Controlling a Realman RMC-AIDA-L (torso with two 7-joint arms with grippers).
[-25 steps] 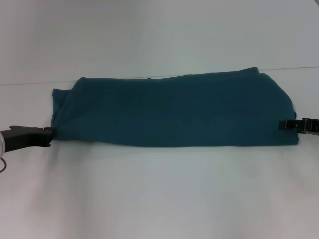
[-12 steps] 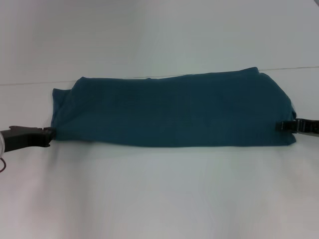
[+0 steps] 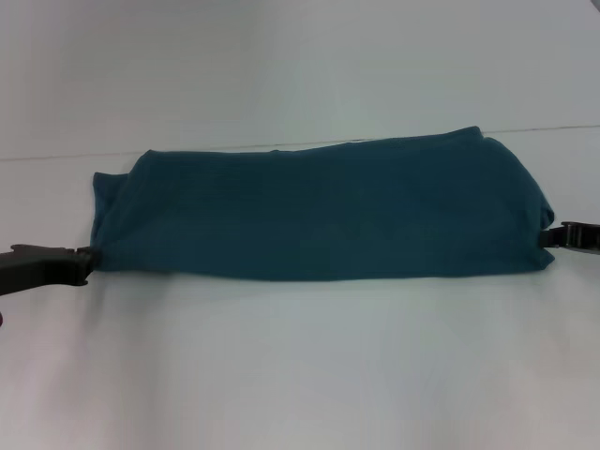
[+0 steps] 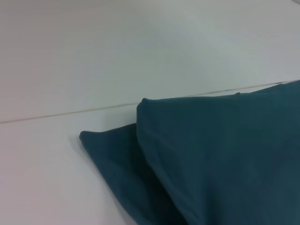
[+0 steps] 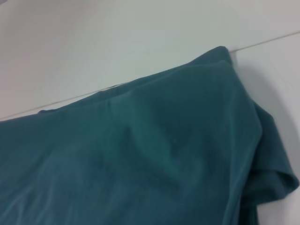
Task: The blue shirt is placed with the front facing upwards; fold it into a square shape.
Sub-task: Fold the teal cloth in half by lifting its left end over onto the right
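- We see the blue shirt (image 3: 319, 220) folded into a long band on the white table (image 3: 300, 375), plain side up, long axis running left to right.
- Left gripper (image 3: 86, 261) at its left end and right gripper (image 3: 548, 236) at its right end each seem to touch the cloth; the left one is pinching it; whether the right one is, we cannot tell.

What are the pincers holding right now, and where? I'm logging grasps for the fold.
The blue shirt, by its left end, in the left pincer. The left pincer and right pincer each sit at an end of the folded blue shirt, but whether the right one grips it cannot be told.

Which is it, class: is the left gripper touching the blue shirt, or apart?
Touching: in the head view the left gripper meets the blue shirt at its near left corner, no gap.
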